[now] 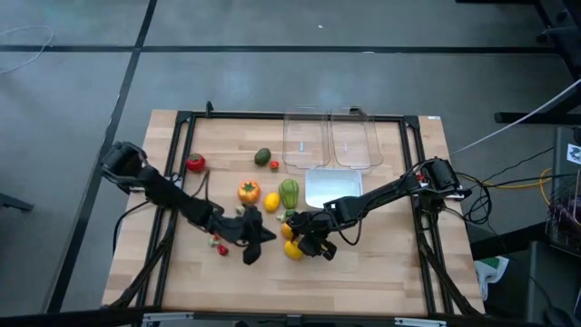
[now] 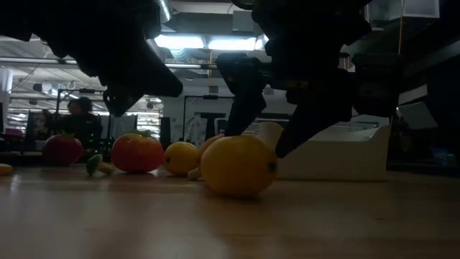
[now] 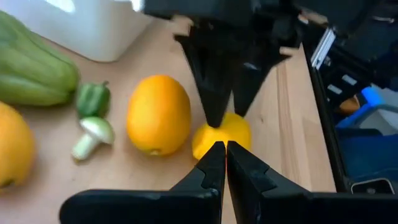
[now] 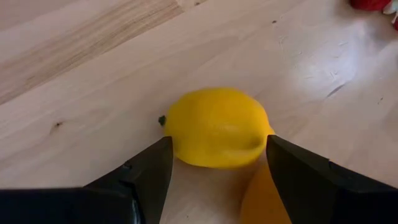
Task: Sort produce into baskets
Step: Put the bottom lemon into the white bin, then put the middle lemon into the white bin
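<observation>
Straddling a lemon [image 4: 216, 127], right pincer [image 4: 217, 163] open (left pincer [image 3: 225, 163] closed), whitish basket [image 1: 333, 189] beside.

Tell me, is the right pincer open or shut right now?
Open: the right pincer has its fingers spread on either side of the lemon.

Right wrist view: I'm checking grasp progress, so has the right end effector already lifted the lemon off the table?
No. The lemon rests on the wooden table, and the right end effector has its fingers spread open at either side of it.
</observation>
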Controlling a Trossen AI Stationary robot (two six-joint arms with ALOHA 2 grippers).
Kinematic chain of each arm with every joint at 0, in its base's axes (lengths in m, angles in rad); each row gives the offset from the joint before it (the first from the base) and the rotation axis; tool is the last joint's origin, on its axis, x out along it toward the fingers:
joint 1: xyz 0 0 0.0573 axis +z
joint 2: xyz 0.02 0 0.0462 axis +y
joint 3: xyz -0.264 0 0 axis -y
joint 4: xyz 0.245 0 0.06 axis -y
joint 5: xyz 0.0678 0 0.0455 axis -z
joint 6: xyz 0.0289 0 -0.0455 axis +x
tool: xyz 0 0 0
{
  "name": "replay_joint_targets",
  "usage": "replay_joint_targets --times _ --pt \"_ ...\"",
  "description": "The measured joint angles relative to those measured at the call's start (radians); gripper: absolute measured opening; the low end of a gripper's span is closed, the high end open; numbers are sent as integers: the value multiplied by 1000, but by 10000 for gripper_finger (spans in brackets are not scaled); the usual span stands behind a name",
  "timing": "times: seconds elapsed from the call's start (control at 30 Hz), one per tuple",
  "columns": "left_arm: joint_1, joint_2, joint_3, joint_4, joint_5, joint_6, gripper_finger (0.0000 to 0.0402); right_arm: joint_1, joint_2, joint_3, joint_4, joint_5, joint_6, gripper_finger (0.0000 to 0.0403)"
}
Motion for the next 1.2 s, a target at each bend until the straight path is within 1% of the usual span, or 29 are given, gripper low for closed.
replay_joint_targets --times 0.17,0.27,0.47,0.6,0.7,0.93,1.07,1.2 --pt "-13 30 17 -3 0 0 13 0 0 0 -1 1 4 255" --pt "-12 28 21 0 -1 0 13 0 0 0 -2 18 54 255" --pt "-10 24 21 -1 -1 23 13 0 0 4 -11 76 238 255" --pt "-10 24 21 -4 -2 39 13 0 0 47 -60 104 344 255" --pt "-10 24 21 -4 -2 45 13 0 0 98 -110 104 448 255" --pt "-1 24 21 -5 -4 156 13 2 0 214 -251 94 688 255" --pt "15 24 21 -5 -4 220 13 1 0 247 -265 51 809 255" --pt "27 24 20 -5 -4 259 13 1 0 269 -267 54 867 255"
